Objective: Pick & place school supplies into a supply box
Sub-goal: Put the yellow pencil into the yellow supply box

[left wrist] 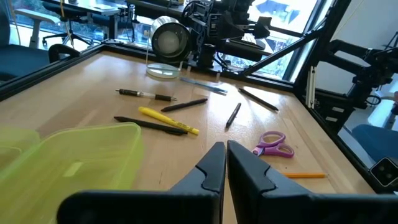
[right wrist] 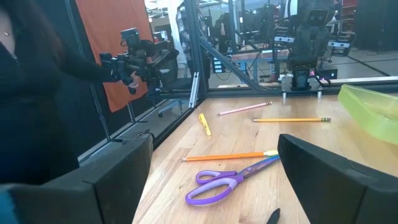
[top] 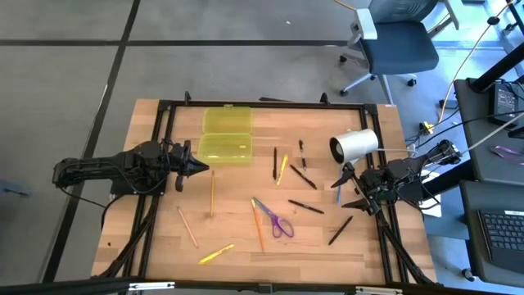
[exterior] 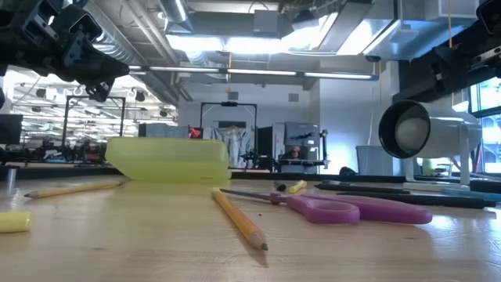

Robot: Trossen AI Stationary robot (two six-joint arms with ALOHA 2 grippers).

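The supply box (top: 226,137) lies open on the far side of the tabletop (top: 246,246), toward my left, its two yellow-green halves side by side with nothing visible inside them. The school supplies are scattered across the wood in front of it. The scissors (top: 277,220) with purple handles lie near the middle, just beside an orange pencil (top: 258,225). A wooden pencil (top: 212,193) points toward the box, a tan pencil (top: 187,226) lies toward my left, and a yellow marker (top: 215,254) lies near the front edge. Several black pens (top: 304,177) and a yellow pen (top: 282,170) lie between the box and my right side.

My left fingers (top: 202,169) are pressed together with nothing between them, raised above the tabletop just beside the near half of the box. My right fingers (top: 350,190) are spread wide and empty, beside a blue pen (top: 338,191) and below the white cylinder (top: 354,146), which is held up on a stand at the right end of the tabletop.
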